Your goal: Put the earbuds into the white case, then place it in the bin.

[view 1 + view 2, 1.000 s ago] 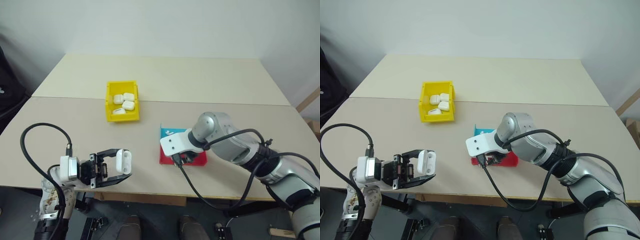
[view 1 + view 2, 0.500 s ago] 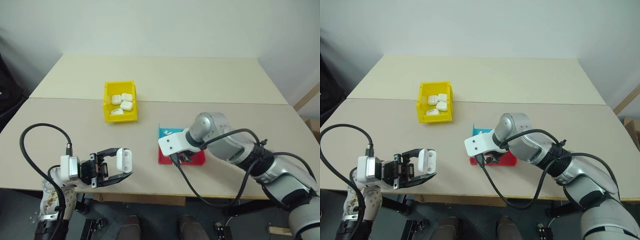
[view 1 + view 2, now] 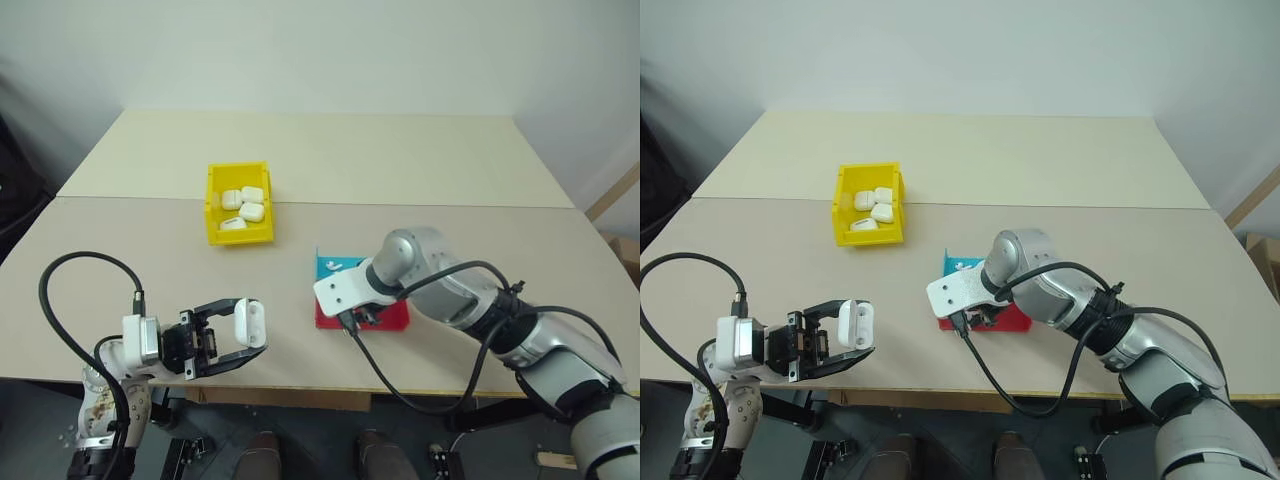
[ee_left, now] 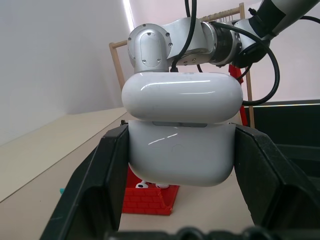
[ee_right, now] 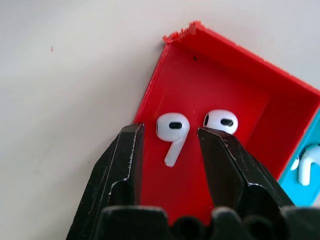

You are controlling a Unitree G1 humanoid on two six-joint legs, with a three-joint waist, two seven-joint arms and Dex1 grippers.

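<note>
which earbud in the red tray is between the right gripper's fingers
The earbud with its stem in view, lying in the red tray between the right gripper's open fingers. The other earbud lies beyond one finger, only its head showing.

My right arm hides part of the red tray; the blue tray is cut off.

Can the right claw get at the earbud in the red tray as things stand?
Probably yes. The right claw hangs open right over the red tray, its fingers straddling one earbud. Nothing sits between them; a second earbud lies close beside.
</note>
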